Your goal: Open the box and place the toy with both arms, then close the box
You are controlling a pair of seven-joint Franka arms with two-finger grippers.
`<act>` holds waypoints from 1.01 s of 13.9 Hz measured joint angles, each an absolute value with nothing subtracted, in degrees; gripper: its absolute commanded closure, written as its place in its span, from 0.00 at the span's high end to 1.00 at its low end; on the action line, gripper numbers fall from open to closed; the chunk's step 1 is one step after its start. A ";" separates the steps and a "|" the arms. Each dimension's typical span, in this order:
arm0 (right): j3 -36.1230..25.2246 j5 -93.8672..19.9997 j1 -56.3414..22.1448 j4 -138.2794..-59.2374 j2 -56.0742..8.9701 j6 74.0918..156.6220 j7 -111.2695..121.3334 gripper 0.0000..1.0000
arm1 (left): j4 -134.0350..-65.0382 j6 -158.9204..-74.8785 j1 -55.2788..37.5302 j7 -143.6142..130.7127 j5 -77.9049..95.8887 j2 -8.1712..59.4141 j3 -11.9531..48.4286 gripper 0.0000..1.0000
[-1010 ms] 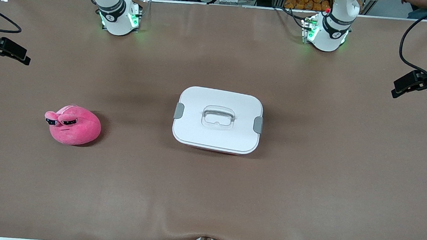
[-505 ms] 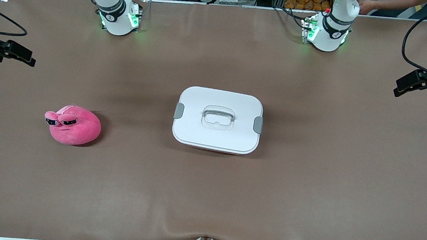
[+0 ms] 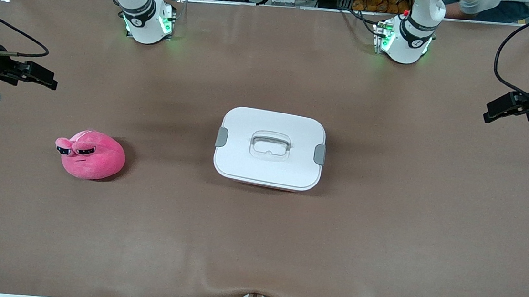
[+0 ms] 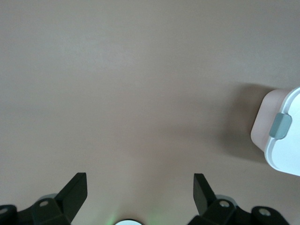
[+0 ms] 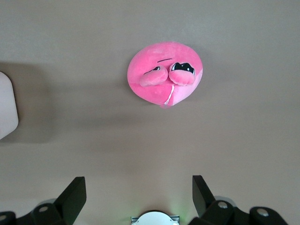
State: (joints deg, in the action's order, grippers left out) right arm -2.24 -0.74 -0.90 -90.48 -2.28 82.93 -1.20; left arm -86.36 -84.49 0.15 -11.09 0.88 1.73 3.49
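Brown worktop point(image 3: 256, 243) all round: the box point(image 3: 270, 148) sits dead centre, lid on, with the toy point(image 3: 91, 155) off at its nine o'clock toward the right arm's end. Left end effector point(image 3: 505, 108) hangs over the worktop at two o'clock of the box, right end effector point(image 3: 36, 76) over the worktop at eleven o'clock of the toy, both spread wide and carrying nothing.

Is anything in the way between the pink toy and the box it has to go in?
Only bare table lies between the toy and the box. But the box's white lid is still on, so it blocks the way in until it comes off.
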 measured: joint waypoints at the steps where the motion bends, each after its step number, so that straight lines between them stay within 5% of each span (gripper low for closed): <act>1: -2.24 -0.74 -0.90 -90.55 -2.27 82.93 -1.20 1.00 | -86.36 -85.11 0.13 -12.10 1.73 2.26 3.50 1.00; 14: -2.22 -0.74 -1.27 -92.16 -2.79 83.28 2.02 1.00 | -86.37 -93.75 -5.74 -48.14 4.40 8.79 7.25 1.00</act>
State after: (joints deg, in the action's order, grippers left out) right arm -2.22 -0.74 -1.27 -92.16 -2.79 83.28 2.02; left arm -86.37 -93.75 -5.74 -48.14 4.40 8.79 7.25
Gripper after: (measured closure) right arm 0.000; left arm 0.000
